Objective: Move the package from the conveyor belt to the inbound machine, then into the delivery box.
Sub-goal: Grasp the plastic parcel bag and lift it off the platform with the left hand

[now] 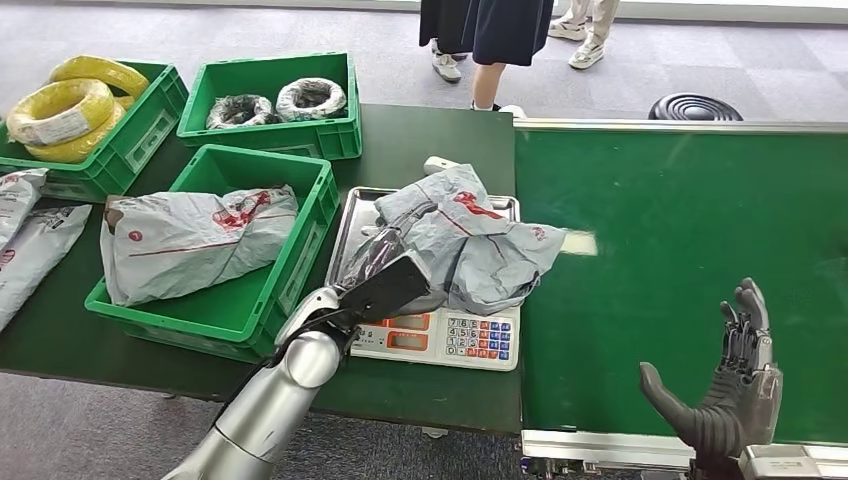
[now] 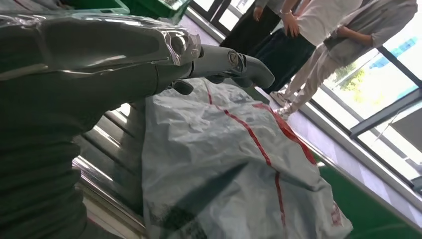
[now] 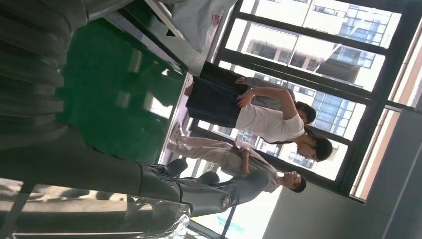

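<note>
The left hand [image 1: 385, 262] grips the near-left side of the grey package [image 1: 470, 240], which lies crumpled on the steel tray of the scale [image 1: 440, 335]; the left wrist view shows the fingers reaching over the bag's top edge with the bag's red stripe running away from it. The package overhangs the tray's right edge and touches the conveyor belt [image 1: 680, 250]. The scale sits at the dark counter's front right corner, its keypad facing the robot. Just left of it, touching its side, stands a green crate [image 1: 300, 265] holding another grey bag [image 1: 190, 240]. Two more green crates line the counter's far edge, one with wrapped coils [image 1: 275, 100], one with yellow coils [image 1: 65, 110]. More grey bags [image 1: 30, 240] lie at the counter's left edge.

The right hand [image 1: 735, 390] hovers empty, fingers spread and upright, over the belt's near edge, well apart from the package. The belt's green surface is bare around it.

People [image 1: 490, 35] stand on the grey carpet beyond the counter's far edge. The right wrist view also shows tall windows [image 3: 318, 55] behind them.
</note>
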